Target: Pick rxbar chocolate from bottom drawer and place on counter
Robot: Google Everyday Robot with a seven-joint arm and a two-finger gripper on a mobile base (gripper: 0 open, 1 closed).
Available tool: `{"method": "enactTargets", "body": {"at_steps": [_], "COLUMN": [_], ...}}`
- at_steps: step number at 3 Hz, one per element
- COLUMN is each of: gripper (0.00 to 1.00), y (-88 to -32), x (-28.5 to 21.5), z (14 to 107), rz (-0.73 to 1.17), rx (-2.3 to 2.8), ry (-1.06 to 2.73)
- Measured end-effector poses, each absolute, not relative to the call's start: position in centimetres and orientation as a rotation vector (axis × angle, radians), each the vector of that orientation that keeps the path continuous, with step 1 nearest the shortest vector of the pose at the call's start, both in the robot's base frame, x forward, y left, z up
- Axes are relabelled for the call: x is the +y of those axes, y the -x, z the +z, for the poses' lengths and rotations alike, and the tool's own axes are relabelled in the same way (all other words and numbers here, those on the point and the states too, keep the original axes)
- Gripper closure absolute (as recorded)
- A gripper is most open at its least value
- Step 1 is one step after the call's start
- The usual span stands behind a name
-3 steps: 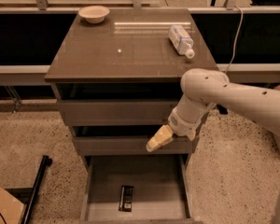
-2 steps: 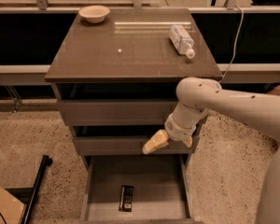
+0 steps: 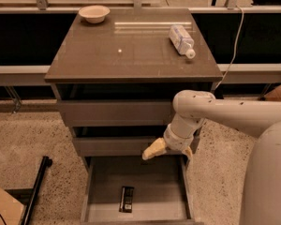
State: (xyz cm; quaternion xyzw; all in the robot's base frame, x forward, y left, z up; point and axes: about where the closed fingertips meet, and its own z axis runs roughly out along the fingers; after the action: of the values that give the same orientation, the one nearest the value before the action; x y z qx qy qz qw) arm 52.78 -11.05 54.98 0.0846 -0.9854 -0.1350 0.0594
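The rxbar chocolate (image 3: pixel 126 199) lies flat on the floor of the bottom drawer (image 3: pixel 152 186), low in the frame just left of centre and close to the drawer's front edge, with nothing else beside it. The drawer is pulled well out below the two upper ones.

Above and to the right of the bar, the gripper (image 3: pixel 171 153) hangs over the back of the open drawer, just in front of the middle drawer's face. Its two pale fingers (image 3: pixel 154 149) look spread apart and there's nothing between them. It's well clear of the bar.

The counter (image 3: pixel 131 50) fills the upper middle of the frame, with a bowl (image 3: pixel 94 13) at its upper left corner and a clear plastic bottle (image 3: pixel 181 40) lying on its side toward the upper right.

From here, I'd worry about the reach. The bar is thin and flat against the floor, so the fingers could skid over it or push it forward. The wrist could also knock the middle drawer's front as it comes down. Later, setting the bar down near the bottle might set it rolling.
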Motion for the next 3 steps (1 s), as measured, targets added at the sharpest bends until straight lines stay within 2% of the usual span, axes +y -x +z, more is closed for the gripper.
{"method": "enactTargets", "body": {"at_steps": [1, 3], "gripper": [0.00, 0.00], "y": [-52.8, -52.6], "x": [-11.1, -8.0], "z": [55.0, 49.7], "rz": [-0.409, -0.615], "rx": [-2.983, -2.903], "ry": [-0.256, -0.165]}}
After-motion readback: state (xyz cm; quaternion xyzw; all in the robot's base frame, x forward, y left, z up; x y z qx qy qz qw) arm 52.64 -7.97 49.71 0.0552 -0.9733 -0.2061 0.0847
